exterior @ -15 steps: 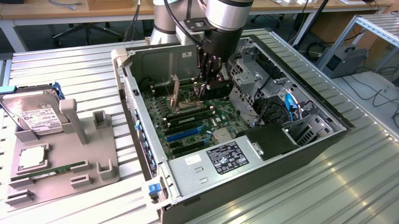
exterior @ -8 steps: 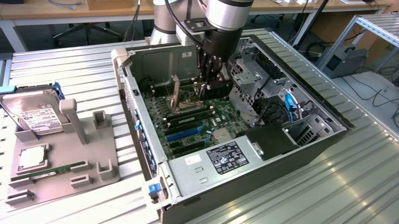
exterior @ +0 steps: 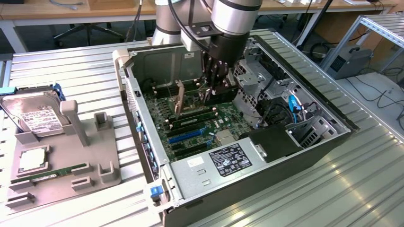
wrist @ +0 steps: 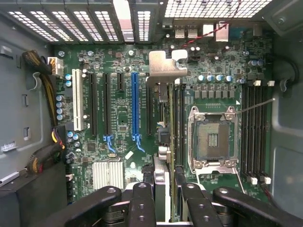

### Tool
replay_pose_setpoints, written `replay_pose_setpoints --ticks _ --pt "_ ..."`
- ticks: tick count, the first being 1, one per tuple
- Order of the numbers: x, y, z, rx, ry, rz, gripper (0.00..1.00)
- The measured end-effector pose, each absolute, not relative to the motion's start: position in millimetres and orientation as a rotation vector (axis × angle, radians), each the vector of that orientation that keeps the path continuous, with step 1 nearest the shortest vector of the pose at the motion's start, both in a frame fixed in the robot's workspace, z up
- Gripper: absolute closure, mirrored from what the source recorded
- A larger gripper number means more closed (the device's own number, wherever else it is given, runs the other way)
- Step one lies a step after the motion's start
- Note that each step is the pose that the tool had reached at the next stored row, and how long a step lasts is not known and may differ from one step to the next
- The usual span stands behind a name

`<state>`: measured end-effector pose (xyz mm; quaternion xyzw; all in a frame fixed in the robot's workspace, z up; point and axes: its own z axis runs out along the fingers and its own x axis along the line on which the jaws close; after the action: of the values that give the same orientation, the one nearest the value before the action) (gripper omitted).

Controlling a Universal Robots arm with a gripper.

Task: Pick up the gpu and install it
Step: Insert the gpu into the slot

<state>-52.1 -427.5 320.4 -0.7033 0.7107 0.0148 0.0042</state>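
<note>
Item: gpu [wrist: 161,137], held edge-on, upright, in closed fingers [wrist: 142,203] at centre frame, inside the case [exterior: 328,142] over the motherboard [wrist: 118,94]. Bracket [wrist: 163,68] toward the rear grille. Risk, judged: card misaligned with the slot [wrist: 135,104], jamming or slipping.

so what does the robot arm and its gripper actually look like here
The arm is a thick silver-grey metal tube with a second similar segment behind it, and thin black cables run down alongside it. A black wrist block carries a small white label. Below it the gripper is black, with slim dark fingers. In the wrist view its black linkage bars have rounded ends and pivot screws.
</note>
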Motion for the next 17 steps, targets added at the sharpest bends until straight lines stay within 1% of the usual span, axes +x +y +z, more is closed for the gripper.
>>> replay_pose_setpoints --ticks 17 --pt "-54 -441 320 -2.204 2.227 0.046 0.73"
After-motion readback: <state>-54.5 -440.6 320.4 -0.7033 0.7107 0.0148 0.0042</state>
